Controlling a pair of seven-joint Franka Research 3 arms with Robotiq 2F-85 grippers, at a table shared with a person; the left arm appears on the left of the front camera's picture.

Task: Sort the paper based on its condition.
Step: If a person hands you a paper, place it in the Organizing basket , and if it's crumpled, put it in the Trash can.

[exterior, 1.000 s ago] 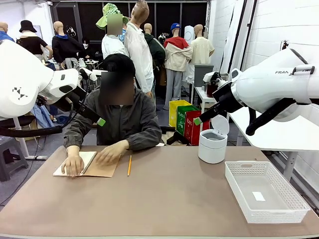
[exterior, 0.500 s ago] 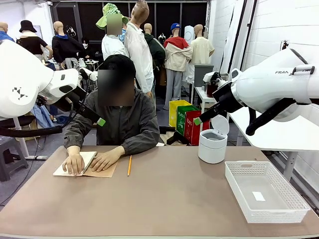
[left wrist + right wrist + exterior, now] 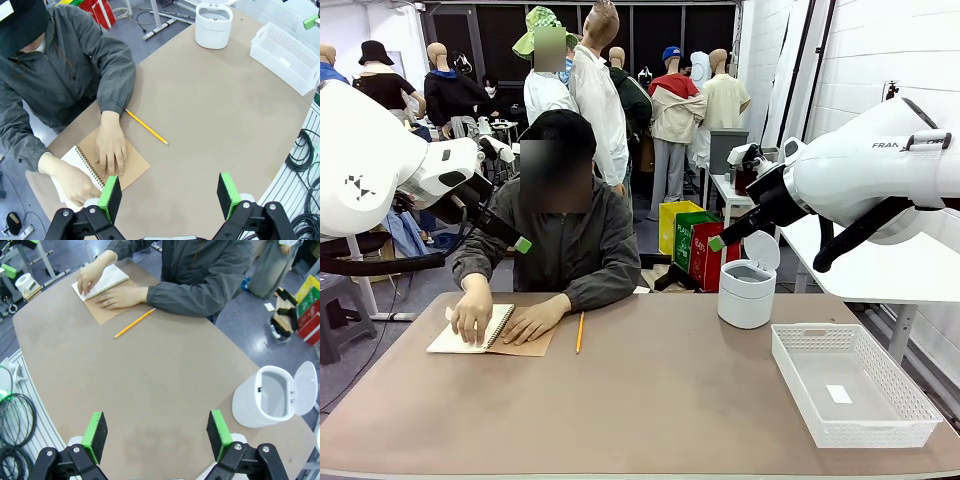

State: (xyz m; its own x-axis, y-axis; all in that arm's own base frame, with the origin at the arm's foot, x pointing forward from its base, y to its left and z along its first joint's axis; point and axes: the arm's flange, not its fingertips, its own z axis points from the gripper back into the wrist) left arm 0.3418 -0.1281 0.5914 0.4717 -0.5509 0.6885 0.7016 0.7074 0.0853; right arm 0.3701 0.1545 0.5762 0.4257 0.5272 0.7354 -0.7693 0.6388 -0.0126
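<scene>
No loose paper is in view. A spiral-bound notebook with a brown kraft cover lies open at the table's far left, in front of a seated person. One of the person's hands picks at the white top page and the other lies flat on the cover. My left gripper hangs open high above the table's left side, with nothing between its green pads. My right gripper is also open and empty, well above the table's middle. In the front view both arms are raised, each with a green pad showing.
A yellow pencil lies just right of the notebook. A white lidded bin stands open at the far right. A white mesh basket sits at the near right with a tiny white slip inside.
The person's hand on the white page has lifted from flat onto its fingertips at the page's edge. The other hand has settled flat on the cover. Both arms are still.
</scene>
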